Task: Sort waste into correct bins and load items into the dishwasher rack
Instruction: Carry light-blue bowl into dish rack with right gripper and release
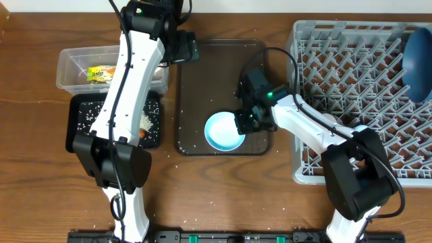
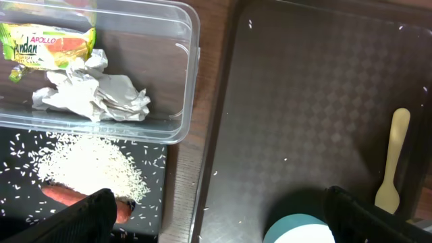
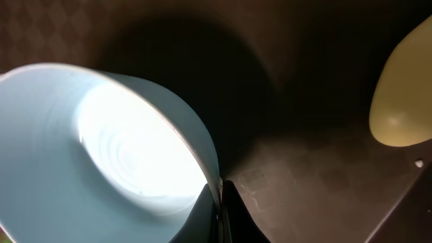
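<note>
My right gripper [image 1: 244,120] [image 3: 219,210] is shut on the rim of the light blue cup [image 1: 224,131] [image 3: 101,148], one finger inside and one outside, over the brown serving tray [image 1: 223,67]. The yellow spoon [image 2: 395,158] [image 3: 401,101] lies on that tray beside it. My left gripper [image 1: 187,48] [image 2: 223,226] is open and empty above the tray's far left part. The clear tub [image 1: 67,64] holds the wrapper [image 1: 101,73] [image 2: 47,44] and crumpled paper [image 2: 94,91]. The black tray [image 1: 84,115] holds rice [image 2: 88,165] and the sausage [image 2: 67,197]. The dark blue plate [image 1: 418,57] stands in the rack [image 1: 358,88].
Loose rice grains lie scattered on the wooden table [image 1: 34,169] around the black tray and the serving tray. The rack fills the right side. The pinkish-white cup and the pale bowl are out of view.
</note>
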